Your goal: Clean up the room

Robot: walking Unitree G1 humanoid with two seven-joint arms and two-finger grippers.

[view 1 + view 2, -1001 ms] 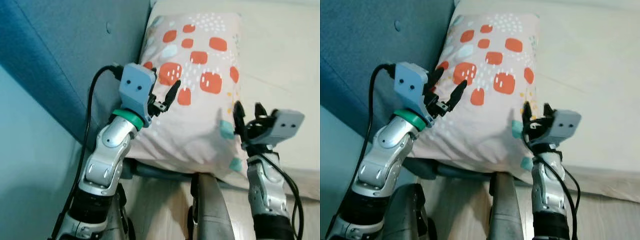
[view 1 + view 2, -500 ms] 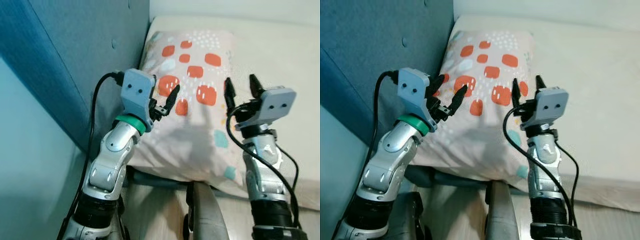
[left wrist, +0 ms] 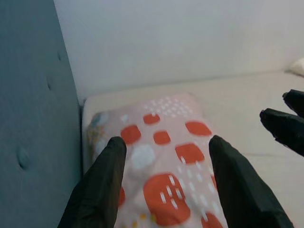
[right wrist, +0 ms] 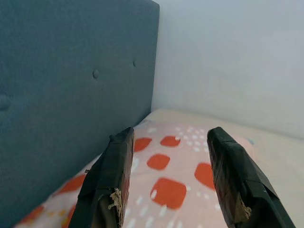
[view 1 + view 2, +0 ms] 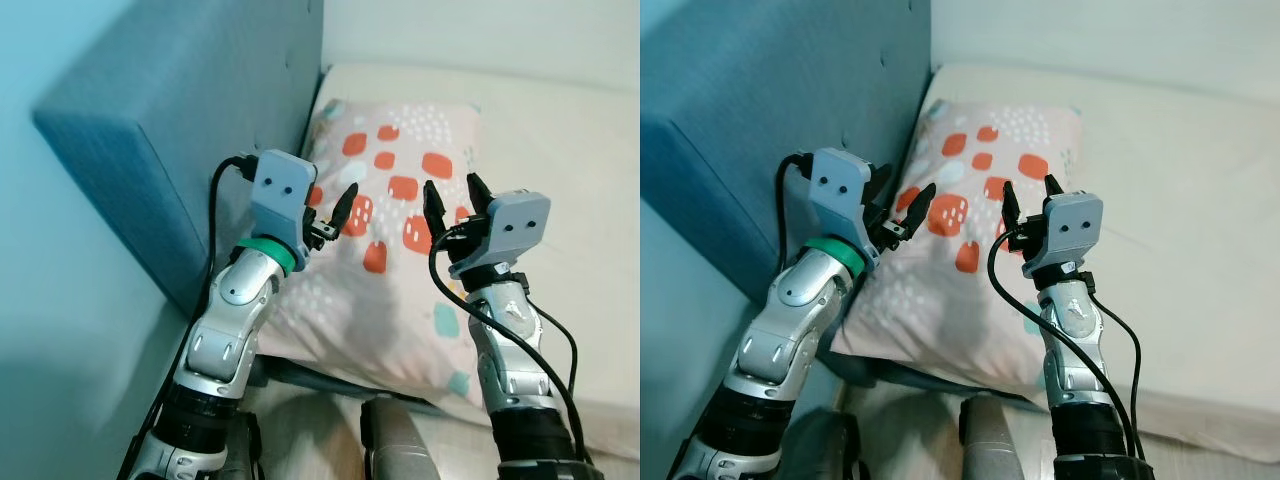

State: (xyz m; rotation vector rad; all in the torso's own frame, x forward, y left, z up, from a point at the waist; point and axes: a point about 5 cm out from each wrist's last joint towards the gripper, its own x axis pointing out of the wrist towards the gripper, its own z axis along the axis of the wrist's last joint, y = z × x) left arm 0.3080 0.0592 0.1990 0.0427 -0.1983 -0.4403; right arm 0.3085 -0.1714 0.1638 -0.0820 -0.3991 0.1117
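Left gripper (image 5: 335, 205) is hovering with fingers spread wide, gripping nothing; right gripper (image 5: 452, 195) likewise is hanging agape and empty. Beneath and ahead of both finger pairs, the orange-spotted pillow (image 5: 395, 250) is lying on the cream mattress (image 5: 570, 180), pressed against the blue headboard (image 5: 190, 140).

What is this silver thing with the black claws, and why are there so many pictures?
It is a robot tidying a room. Two pictures come from cameras in its head, looking down at its own silver arms. The other two come from cameras on its wrists, looking along the black fingers. Each arm ends in an end effector: the left end effector and the right end effector. Both are open and hold nothing. They hover over a pillow with orange spots, lying on a cream bed beside a blue headboard.
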